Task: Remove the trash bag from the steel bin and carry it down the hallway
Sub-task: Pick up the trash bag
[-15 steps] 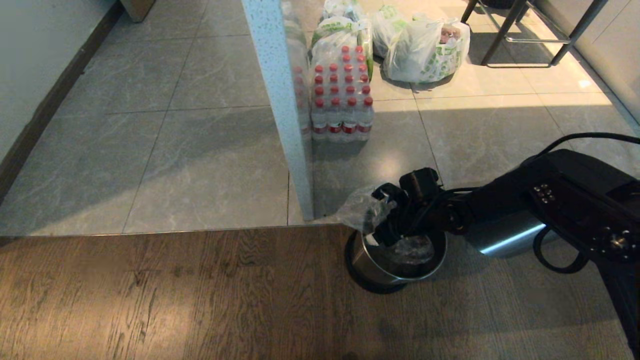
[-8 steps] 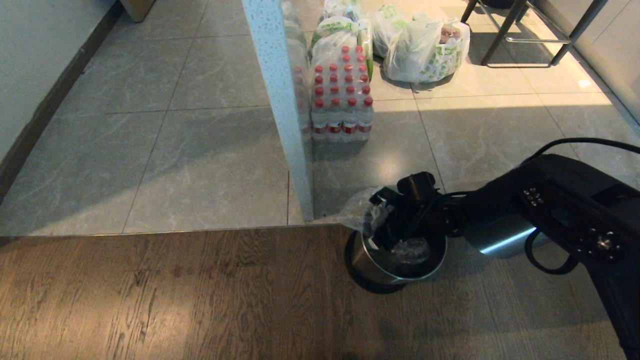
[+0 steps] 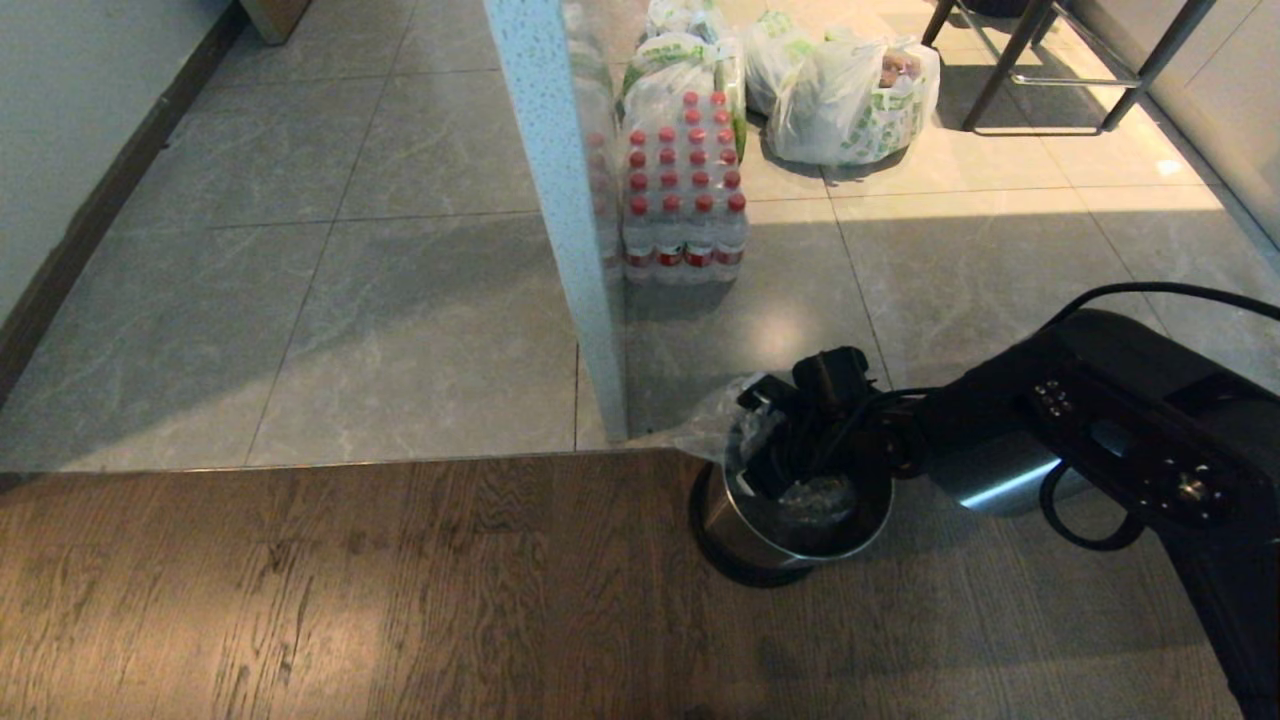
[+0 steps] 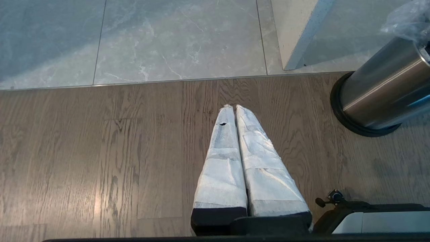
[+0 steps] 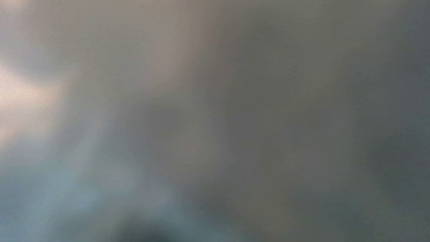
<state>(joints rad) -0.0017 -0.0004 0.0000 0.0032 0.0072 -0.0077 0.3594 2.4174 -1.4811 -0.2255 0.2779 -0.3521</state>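
The steel bin [image 3: 738,528] stands on the wood floor just before the tile edge, and its brushed wall [image 4: 379,89] also shows in the left wrist view. The clear trash bag [image 3: 712,424] lines the bin, with a crumpled flap [image 4: 408,20] sticking up over the far-left rim. My right gripper [image 3: 776,468] reaches down into the bin's mouth among the plastic, its tips hidden there. The right wrist view gives only a close grey surface. My left gripper [image 4: 234,107] hangs parked over the wood floor to the left of the bin, its white-wrapped fingers [image 4: 221,161] pressed together and empty.
A white speckled partition edge [image 3: 560,220] meets the floor just left of the bin. Behind it stand a pack of red-capped bottles [image 3: 683,200] and white grocery bags [image 3: 850,95]. Dark chair legs [image 3: 1050,60] stand at the far right. Grey tiles stretch away to the left.
My right arm has sunk slightly, taking the gripper a little deeper into the bin. The bag's flap has dropped a touch. The bin and the left arm have not moved.
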